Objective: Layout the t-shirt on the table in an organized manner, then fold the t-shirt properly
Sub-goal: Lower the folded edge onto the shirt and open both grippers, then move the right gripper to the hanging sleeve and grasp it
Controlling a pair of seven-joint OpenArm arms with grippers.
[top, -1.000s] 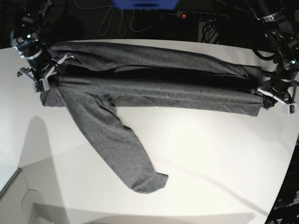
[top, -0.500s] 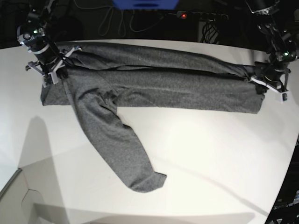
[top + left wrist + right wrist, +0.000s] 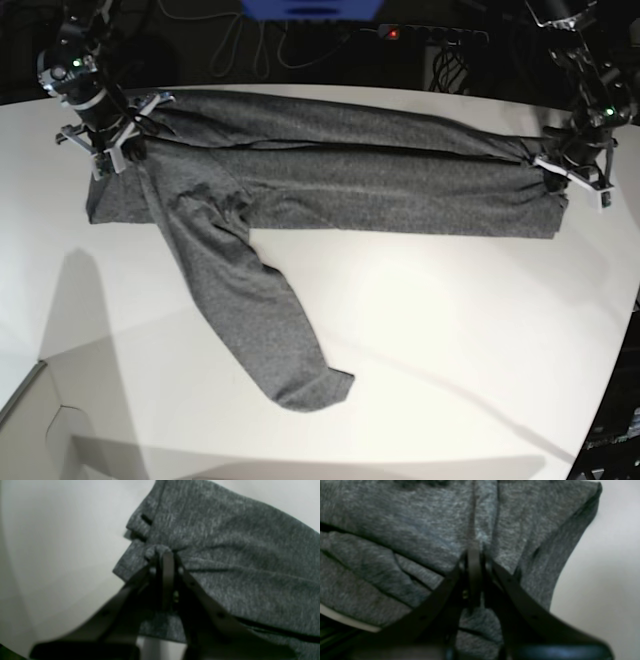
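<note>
Both hands clenched on the dark heather-grey jersey t-shirt [image 3: 330, 185] — left hand [image 3: 570, 170], right hand [image 3: 112, 135] — stretched across the smooth white tabletop [image 3: 450, 330]. Keep tension even; lower both ends together.

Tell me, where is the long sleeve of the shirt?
In the base view, the sleeve hangs off the t-shirt at the left and trails toward the near side of the white table, lying flat, away from both grippers.

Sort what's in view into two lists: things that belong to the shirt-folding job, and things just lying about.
Job:
- t-shirt
- table
- left gripper, shut on the t-shirt
- right gripper, shut on the t-shirt

Lying about:
- power strip behind the table
- cables
- blue object
</note>
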